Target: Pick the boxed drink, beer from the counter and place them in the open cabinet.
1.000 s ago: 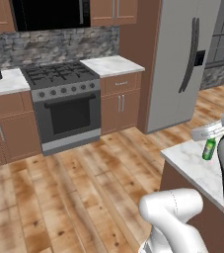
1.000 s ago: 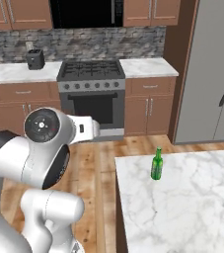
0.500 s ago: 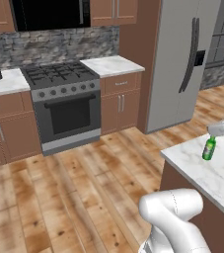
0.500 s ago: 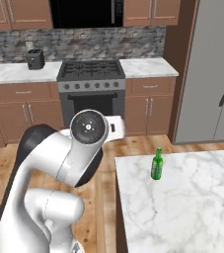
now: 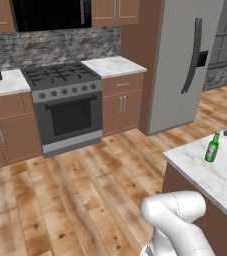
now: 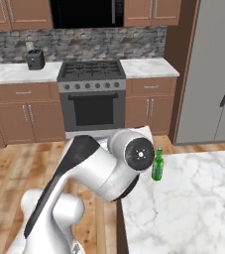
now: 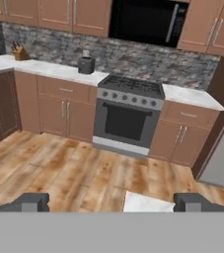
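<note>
The surface [image 6: 193, 198] is large, and the arm's wrist [image 6: 139, 154] hangs just beside the beer [image 6: 157, 164], which stands upright near the corner; a wide swing could knock this slim bottle over or off the edge. The jaws [image 7: 111, 202] are released and empty, pointing toward the stove [image 7: 128, 116], away from the beer.

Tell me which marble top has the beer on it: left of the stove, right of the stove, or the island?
The island counter; the green beer stands upright near its corner.
</note>
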